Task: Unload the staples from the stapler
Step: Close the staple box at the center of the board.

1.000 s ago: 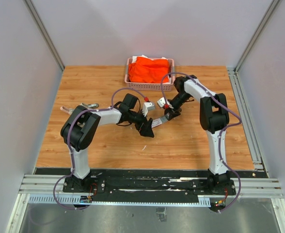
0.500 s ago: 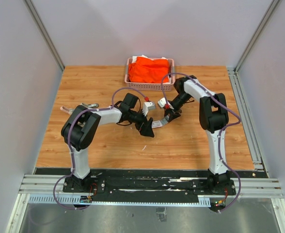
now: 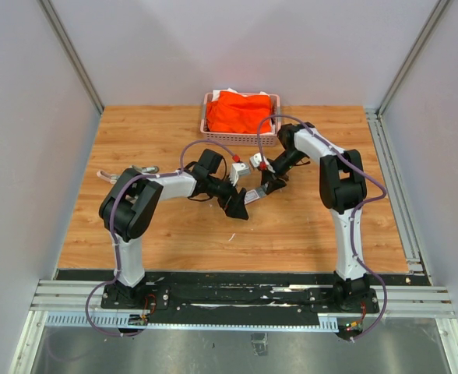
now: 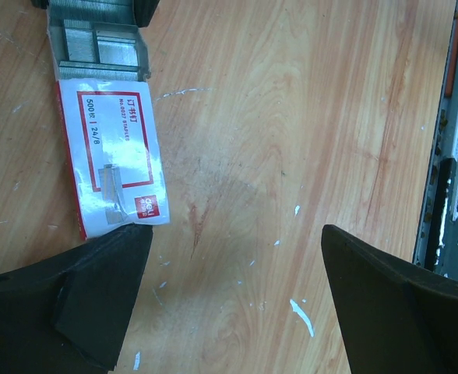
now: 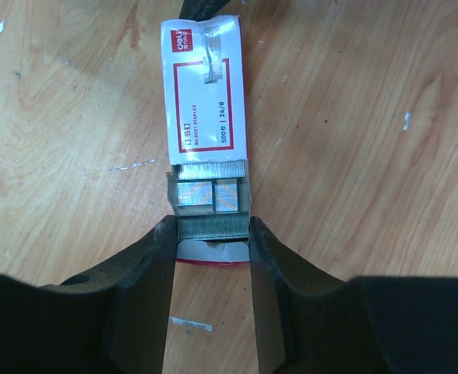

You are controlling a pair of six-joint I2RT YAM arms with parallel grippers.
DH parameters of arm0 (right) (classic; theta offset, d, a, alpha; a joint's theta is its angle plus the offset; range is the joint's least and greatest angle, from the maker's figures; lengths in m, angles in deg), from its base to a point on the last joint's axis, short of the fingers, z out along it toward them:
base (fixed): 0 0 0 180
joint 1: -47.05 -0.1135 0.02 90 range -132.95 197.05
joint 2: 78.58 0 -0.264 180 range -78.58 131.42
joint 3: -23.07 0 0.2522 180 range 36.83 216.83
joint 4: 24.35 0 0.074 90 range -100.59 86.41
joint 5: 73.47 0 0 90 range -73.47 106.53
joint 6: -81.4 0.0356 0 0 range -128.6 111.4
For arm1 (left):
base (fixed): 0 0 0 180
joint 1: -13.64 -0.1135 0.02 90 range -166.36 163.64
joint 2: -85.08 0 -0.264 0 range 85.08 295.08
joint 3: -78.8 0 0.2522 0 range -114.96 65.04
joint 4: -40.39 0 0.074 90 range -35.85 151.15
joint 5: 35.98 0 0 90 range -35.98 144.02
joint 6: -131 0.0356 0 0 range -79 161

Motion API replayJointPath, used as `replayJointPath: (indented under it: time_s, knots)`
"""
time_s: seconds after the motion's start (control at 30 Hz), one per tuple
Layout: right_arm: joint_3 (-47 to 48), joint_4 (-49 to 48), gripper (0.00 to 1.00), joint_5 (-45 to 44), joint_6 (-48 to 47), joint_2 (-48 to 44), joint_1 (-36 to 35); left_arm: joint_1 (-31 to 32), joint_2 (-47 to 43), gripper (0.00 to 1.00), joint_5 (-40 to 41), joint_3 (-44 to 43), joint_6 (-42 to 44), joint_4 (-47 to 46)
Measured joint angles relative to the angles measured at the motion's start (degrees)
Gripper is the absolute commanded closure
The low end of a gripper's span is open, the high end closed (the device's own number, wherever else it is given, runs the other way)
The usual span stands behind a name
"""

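Silvery staples [image 5: 212,171] lie in strips in the tray pulled out of a white box with a red label [image 5: 204,93]. My right gripper [image 5: 212,230] is shut on the tray's near end, one finger against each side. In the top view it [image 3: 269,185] stands mid-table with the box [image 3: 252,197] slanting towards my left gripper [image 3: 237,205]. The left gripper [image 4: 237,234] is open wide over bare wood, and its left finger [image 4: 96,273] is at the box's closed end [image 4: 112,156]. A slim silvery object, apparently the stapler [image 3: 135,171], lies far left behind the left arm.
A pink basket [image 3: 233,139] holding orange cloth stands at the back centre. Grey walls close in the wooden table [image 3: 307,234] on three sides, with a metal rail [image 3: 392,187] along the right. Small white flecks [image 4: 299,312] dot the wood.
My right gripper has shifted slightly left and towards the back, taking the tray end with it. The left arm has hardly moved.
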Motion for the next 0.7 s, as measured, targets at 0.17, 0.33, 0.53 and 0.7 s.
replayJointPath:
  time_s: [0.17, 0.33, 0.53, 0.7]
  knots:
    - [0.0, -1.0, 0.58, 0.0, 1.5, 0.0, 0.0, 0.0, 0.0, 0.02, 0.0, 0.0, 0.0, 0.0]
    - [-0.1, -2.4, 0.31, -0.2, 3.4, 0.0, 0.0, 0.0, 0.2, 0.02, 0.0, -0.2, 0.2, -0.1]
    - [-2.6, -5.3, 0.28, -0.3, 4.6, -1.5, 0.0, 0.0, 0.6, 0.02, -0.2, -0.6, 0.4, -0.7]
    - [-3.3, -6.1, 0.27, -0.3, 4.6, -3.2, 0.1, 0.0, 0.7, 0.02, -0.2, -0.7, 0.4, -0.7]
